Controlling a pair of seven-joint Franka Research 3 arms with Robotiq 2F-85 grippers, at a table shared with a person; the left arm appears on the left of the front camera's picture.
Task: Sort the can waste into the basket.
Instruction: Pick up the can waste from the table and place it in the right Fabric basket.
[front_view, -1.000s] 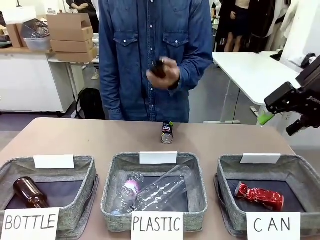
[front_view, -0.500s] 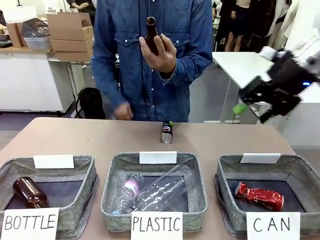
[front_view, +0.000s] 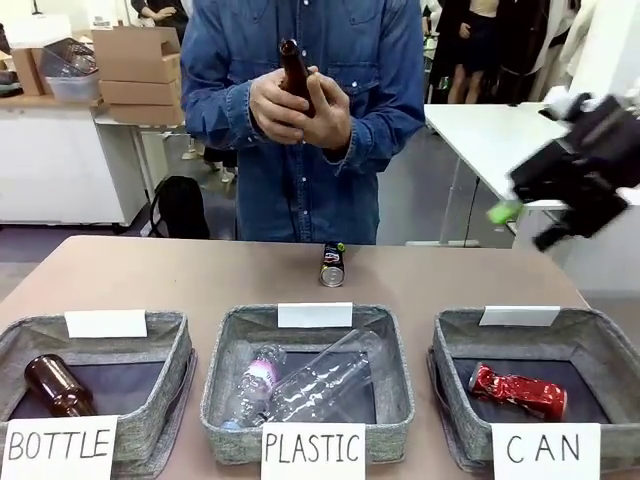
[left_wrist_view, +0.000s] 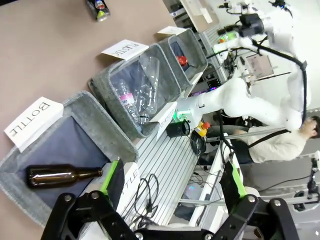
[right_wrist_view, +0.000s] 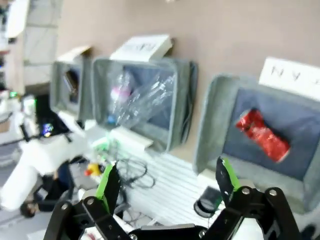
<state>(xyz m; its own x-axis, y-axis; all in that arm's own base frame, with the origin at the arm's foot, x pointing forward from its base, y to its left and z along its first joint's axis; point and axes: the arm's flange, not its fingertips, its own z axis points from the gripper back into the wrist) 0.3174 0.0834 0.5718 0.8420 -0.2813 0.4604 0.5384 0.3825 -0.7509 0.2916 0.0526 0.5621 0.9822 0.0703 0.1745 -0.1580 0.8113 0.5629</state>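
Brown table (front_view: 150, 275), wide and flat. Red can (front_view: 518, 392) lying in the CAN basket (front_view: 600, 345). Black can (front_view: 333, 265) out near the far edge, well apart. Likely light, thin, slippery: pinch round its middle. Right gripper (right_wrist_view: 166, 180) wide, empty; left gripper (left_wrist_view: 172, 175) wide, empty.

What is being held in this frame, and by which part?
The left gripper and right gripper are open and empty. The person's hands clasp a brown bottle around its body, neck sticking up.
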